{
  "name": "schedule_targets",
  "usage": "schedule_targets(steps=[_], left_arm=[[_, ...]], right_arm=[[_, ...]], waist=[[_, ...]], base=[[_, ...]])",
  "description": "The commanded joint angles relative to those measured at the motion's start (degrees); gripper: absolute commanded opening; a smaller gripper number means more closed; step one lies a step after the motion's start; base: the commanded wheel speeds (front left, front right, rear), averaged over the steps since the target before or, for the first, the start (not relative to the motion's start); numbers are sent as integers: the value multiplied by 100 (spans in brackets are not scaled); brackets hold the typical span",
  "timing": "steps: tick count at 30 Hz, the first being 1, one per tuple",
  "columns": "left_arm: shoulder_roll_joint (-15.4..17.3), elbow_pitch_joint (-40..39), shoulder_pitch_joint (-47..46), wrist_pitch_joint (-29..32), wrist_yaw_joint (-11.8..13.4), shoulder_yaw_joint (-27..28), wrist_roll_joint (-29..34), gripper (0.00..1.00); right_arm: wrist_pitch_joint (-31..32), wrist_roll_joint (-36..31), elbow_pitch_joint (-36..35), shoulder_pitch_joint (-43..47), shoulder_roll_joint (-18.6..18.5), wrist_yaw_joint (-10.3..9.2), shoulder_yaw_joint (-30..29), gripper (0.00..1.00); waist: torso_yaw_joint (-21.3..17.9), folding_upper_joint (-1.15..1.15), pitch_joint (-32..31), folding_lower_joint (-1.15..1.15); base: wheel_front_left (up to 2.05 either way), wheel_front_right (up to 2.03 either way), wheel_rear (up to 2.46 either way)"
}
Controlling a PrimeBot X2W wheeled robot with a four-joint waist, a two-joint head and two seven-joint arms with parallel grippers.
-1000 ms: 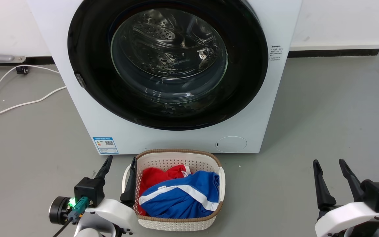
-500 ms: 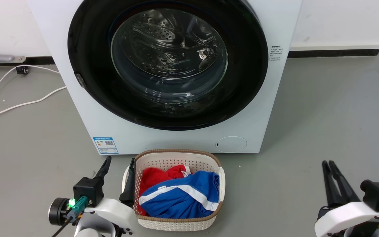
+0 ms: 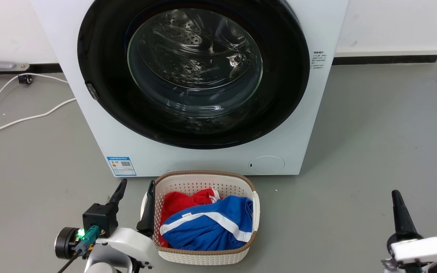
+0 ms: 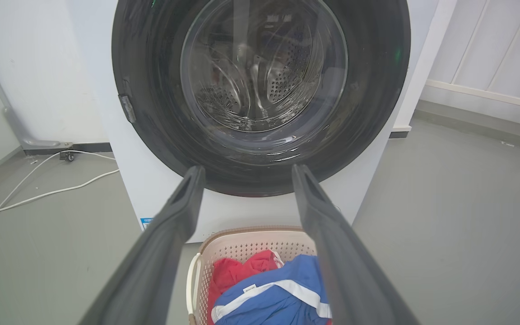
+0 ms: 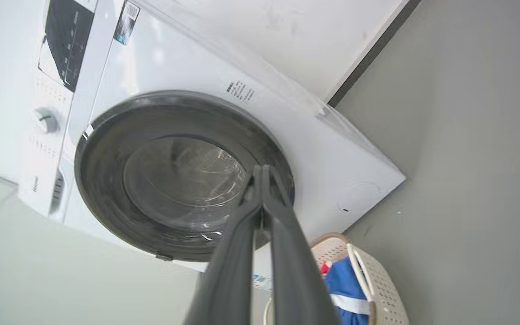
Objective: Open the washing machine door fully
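The washing machine door (image 3: 194,72) is a big round glossy black ring with a clear glass bowl, lying flat against the white washer; it also shows in the left wrist view (image 4: 260,90) and the right wrist view (image 5: 183,176). A small latch piece (image 3: 91,91) sits on its left rim. My left gripper (image 3: 135,187) is open in the air above the floor, beside the basket's left side, well short of the door. My right gripper (image 3: 396,195) is shut with nothing in it, low at the right, far from the door; its fingers (image 5: 262,180) meet at the tips.
A white laundry basket (image 3: 199,182) with red and blue clothes stands on the grey floor right in front of the washer. White cables (image 3: 25,119) lie on the floor to the left. A wall with dark skirting runs behind.
My right gripper has gone from open to shut, turned on its wrist and moved right and down. The left gripper has barely shifted. The door has not moved.
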Motion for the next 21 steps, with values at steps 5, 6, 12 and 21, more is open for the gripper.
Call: schedule_targets(steps=[5, 6, 12, 21], left_arm=[[29, -91, 27, -28, 47, -25, -26, 100], [26, -110, 26, -26, 54, -29, -33, 100], [53, -287, -98, 3, 55, -33, -73, 100], [100, -632, -441, 9, 12, -81, -77, 100]], right_arm=[[-52, 2273, 337, -286, 6, 1, -49, 0], [-53, 2621, 396, -342, 5, 1, -79, 0], [170, 3928, 833, -914, 3, 1, -503, 0], [655, 4716, 2034, -2481, -588, 1, -762, 0]], waist=[[0, 0, 56, 0], [3, 0, 72, 0], [31, 0, 318, 0], [148, 0, 1018, 0]], base=[[0, 0, 0], [0, 0, 0], [0, 0, 0], [0, 0, 0]])
